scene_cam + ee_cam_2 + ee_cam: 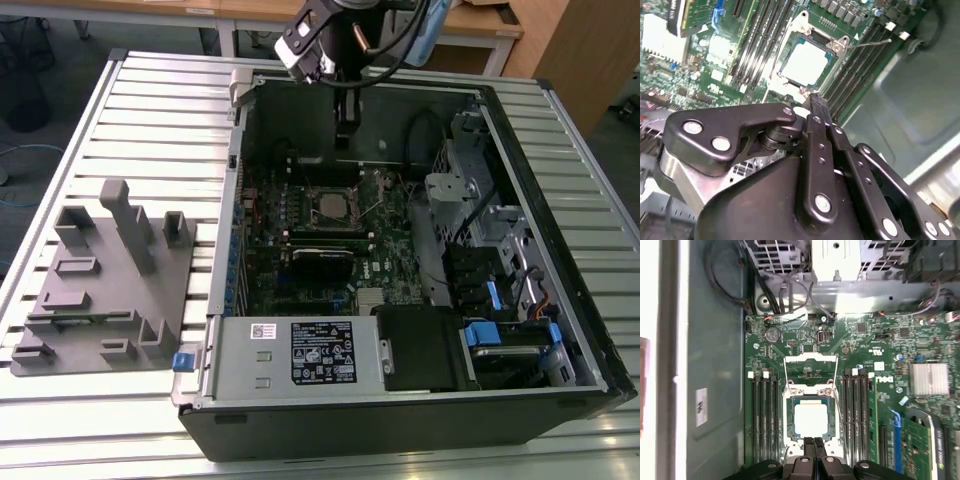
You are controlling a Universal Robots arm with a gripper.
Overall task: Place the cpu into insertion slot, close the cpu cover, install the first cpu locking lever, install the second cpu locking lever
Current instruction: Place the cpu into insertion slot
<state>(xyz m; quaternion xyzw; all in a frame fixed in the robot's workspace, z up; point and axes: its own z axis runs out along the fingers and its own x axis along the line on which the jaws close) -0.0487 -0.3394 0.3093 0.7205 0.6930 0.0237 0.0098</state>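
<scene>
Over the open computer case (240, 170) on the counter (150, 110), the gripper (345, 140) hangs near the case's back wall as the exterior view has it. Its tips are pressed together with nothing between them. Close by those tips in the first wrist view, the cpu (811, 419) sits flat in the insertion slot (789, 414) on the green board (890, 340). Its silvery top faces up, and its square edges run parallel with the memory slots (765, 420) flanking it. The cpu cover (810, 359) is swung open, off the chip, on the slot's side away from the gripper. One thin lever wire (870, 44) juts free beside the socket.
</scene>
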